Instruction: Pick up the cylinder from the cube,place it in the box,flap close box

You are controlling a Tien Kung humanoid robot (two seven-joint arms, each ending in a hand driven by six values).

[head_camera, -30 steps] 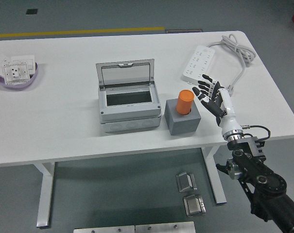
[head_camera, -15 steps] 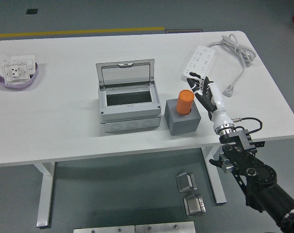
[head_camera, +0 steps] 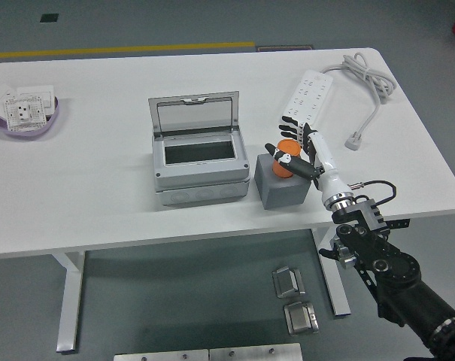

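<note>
An orange cylinder (head_camera: pixel 284 168) stands upright in the top of a grey cube (head_camera: pixel 282 192) on the white table, just right of the grey box (head_camera: pixel 201 183). The box is open, with its clear lid (head_camera: pixel 195 113) flapped up at the back and nothing visible inside. My right hand (head_camera: pixel 289 143) reaches in from the lower right and straddles the cylinder: its thumb lies across the front and its fingers (head_camera: pixel 293 125) stand behind the top. The cylinder still sits on the cube. My left arm is out of view.
A white power strip (head_camera: pixel 308 94) with its coiled cable (head_camera: pixel 366 75) and plug lies behind my right hand. A purple bowl (head_camera: pixel 53 120) holding white socket plates sits at the far left. The table's near edge runs just in front of the box and cube.
My right hand has moved left from beside the cube to the cylinder, and its fingers and thumb are now on either side of it. The cylinder, cube and box have not moved.
</note>
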